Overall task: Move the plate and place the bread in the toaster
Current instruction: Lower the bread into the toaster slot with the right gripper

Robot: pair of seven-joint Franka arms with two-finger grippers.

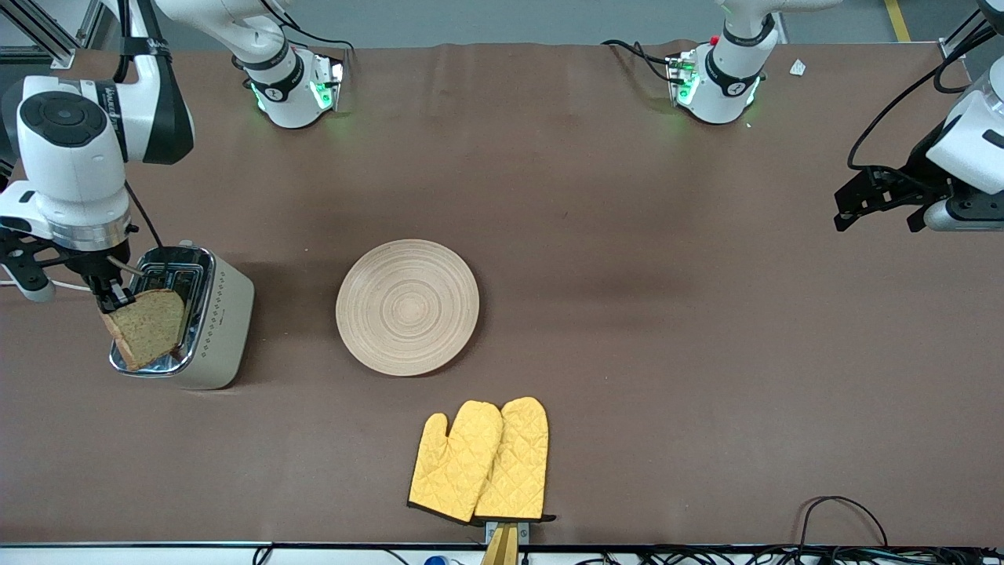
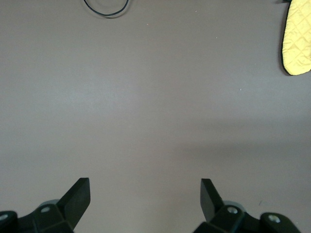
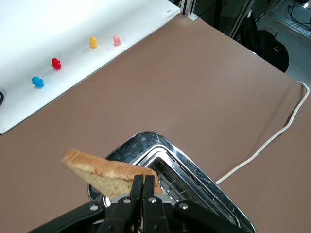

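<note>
The bread (image 1: 149,328) hangs tilted, one corner down, over the toaster (image 1: 205,322) at the right arm's end of the bench (image 1: 627,314). The right hand (image 1: 116,300) pinches its upper edge. The plate (image 1: 407,307) lies mid-bench. The left hand (image 1: 878,202) waits, fingers spread.

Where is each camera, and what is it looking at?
Front view: high across the table, facing both arms; shows plate and mitts.
Left wrist view: looks down past the open left gripper at bare table.
Right wrist view: looks past the right gripper pinching bread over the toaster.
Front and left wrist views share the mitts.
</note>
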